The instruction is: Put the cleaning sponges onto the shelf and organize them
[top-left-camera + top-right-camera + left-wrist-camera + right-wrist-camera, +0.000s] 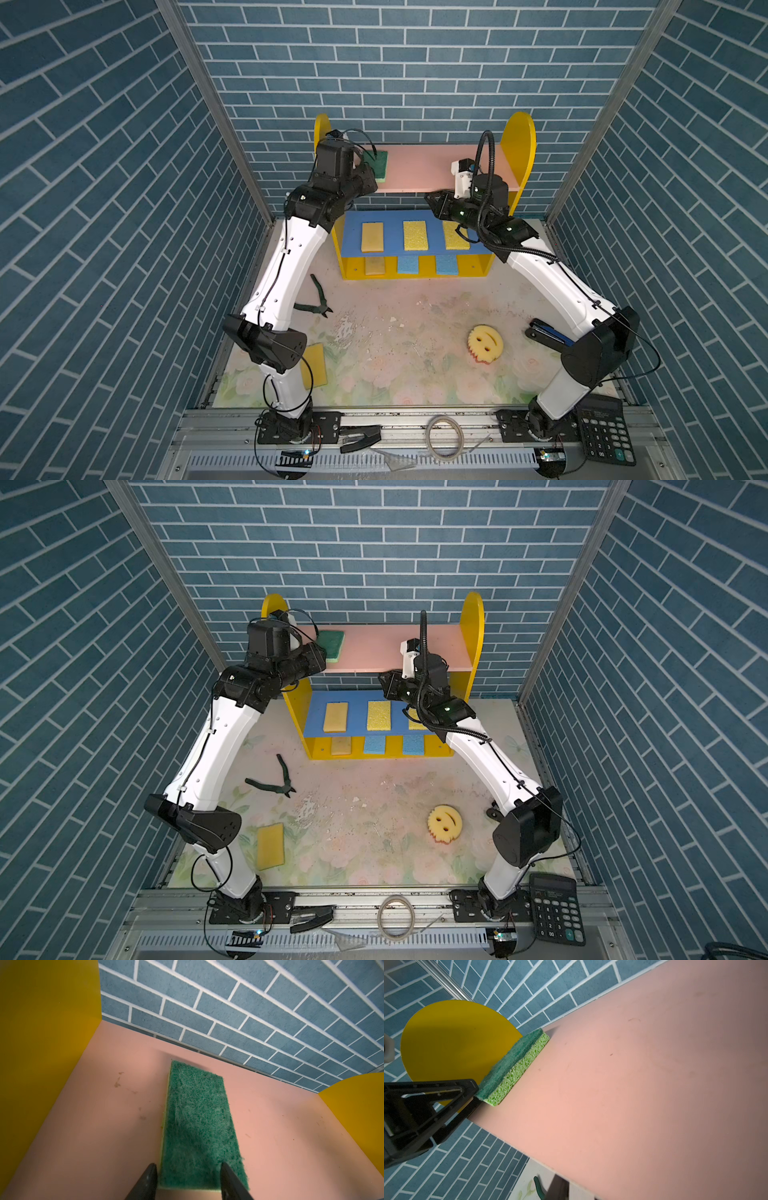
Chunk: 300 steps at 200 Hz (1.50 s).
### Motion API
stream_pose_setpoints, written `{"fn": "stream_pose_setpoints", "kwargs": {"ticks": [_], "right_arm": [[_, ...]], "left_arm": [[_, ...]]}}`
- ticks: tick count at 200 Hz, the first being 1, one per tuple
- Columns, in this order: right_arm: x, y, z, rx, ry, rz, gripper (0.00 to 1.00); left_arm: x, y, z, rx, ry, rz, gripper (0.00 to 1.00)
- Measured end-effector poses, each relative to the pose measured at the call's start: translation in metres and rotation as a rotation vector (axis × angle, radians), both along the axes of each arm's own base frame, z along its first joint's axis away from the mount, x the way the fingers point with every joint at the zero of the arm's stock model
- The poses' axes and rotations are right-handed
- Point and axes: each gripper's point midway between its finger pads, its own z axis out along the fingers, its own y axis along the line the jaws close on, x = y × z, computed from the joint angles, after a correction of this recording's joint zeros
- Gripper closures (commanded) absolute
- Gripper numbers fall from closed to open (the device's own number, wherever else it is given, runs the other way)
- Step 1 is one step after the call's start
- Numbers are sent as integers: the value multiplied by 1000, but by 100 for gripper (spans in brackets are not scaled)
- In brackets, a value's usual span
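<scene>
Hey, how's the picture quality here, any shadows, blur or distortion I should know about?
Both top views: wide-angle distortion splays the brick walls; left wrist view: green sponge sharp, softly shadowed near end; right wrist view: pink board darkens away from the sponge.

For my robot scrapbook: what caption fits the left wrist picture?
Green sponge lies flat on the pink board, left gripper open at its near end.

No text can be read; the calculator's (557, 910) key markings are too small to make out.
</scene>
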Motion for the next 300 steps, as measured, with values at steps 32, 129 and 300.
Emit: {"fn": "stream_pose_setpoints", "kwargs": {"ticks": [32, 129, 300], "right_arm": [[0, 0, 0, 0, 0, 0, 78], [-6, 3, -6, -32, 23, -1, 77], [-185, 159, -122, -551, -13, 434, 49]], "left_arm": [[0, 0, 0, -3, 1, 2, 49], [-40, 19, 47, -13, -100, 9, 48], [-220, 137, -72, 202, 15, 191, 27]]}}
